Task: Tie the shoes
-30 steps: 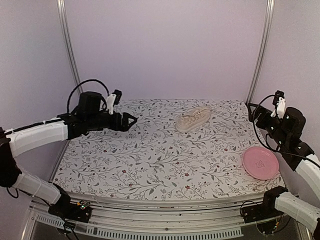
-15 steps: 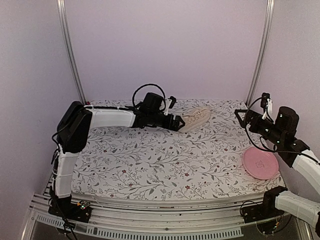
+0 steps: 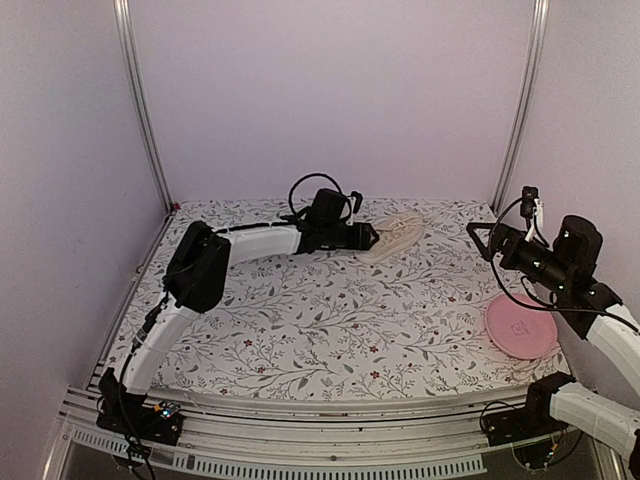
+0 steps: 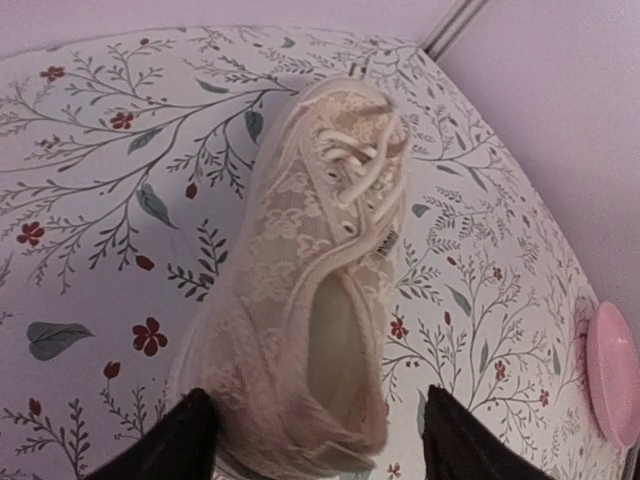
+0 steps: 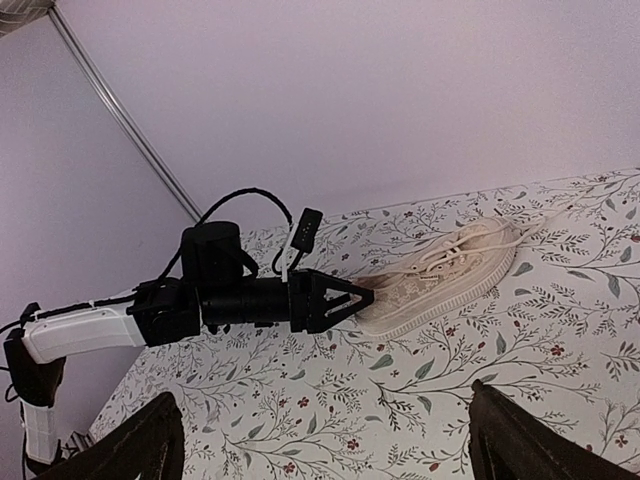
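Observation:
The cream lace sneaker (image 3: pixel 396 234) lies at the back of the table, heel toward the left arm, white laces loose at the toe end. My left gripper (image 3: pixel 369 237) is open at the heel. In the left wrist view the sneaker (image 4: pixel 305 280) fills the middle and my left gripper (image 4: pixel 320 440) straddles its heel, the left fingertip (image 4: pixel 185 435) close beside it, the right one apart. My right gripper (image 3: pixel 478 238) is open and empty, raised at the right, well clear of the sneaker (image 5: pixel 440 275). In the right wrist view its fingers (image 5: pixel 150 440) frame the left gripper (image 5: pixel 365 297).
A round pink plate (image 3: pixel 520 325) lies at the right front of the flowered table and also shows in the left wrist view (image 4: pixel 612 370). Metal corner posts (image 3: pixel 515 110) and pale walls close the back and sides.
My left arm has swung from the left side across to the sneaker and reached its heel with open jaws. My right gripper has turned toward the sneaker and then stayed nearly still.

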